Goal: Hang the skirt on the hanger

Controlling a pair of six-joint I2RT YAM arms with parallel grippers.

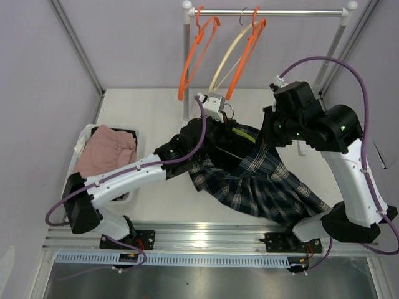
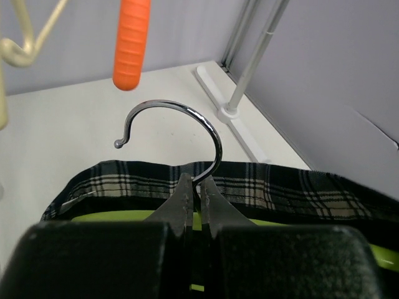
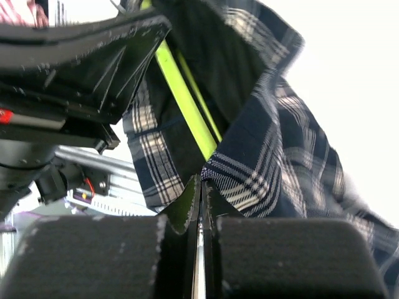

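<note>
Top external view: two robot arms are meeting over a lime-green hanger [image 1: 240, 131] that is carrying a dark plaid skirt [image 1: 262, 180] above the table.

The left gripper [image 1: 221, 116] is reaching in from the hanger's left. In the left wrist view its fingers [image 2: 182, 202] are pressing together on the base of the hanger's chrome hook [image 2: 215, 143], with the hook curling upward and the skirt's waistband lying along the green bar just below it.

The right gripper [image 1: 269, 134] is sitting at the hanger's right end. In the right wrist view its jaws are closing tight on a fold of plaid cloth, touching the slanting green bar.

The hanger's long axis is running from the left gripper toward the right gripper. Most of the skirt is spilling away from the hanger's right end, trailing down toward the right arm's base.

Judging by this, the skirt is only partly seated. The right arm is nearer the loose cloth, so the coming move is probably depending on it drawing the waistband along that axis while the left arm is steadying the hook.

A clothes rail [image 1: 268, 12] is standing behind the hanger.
</note>
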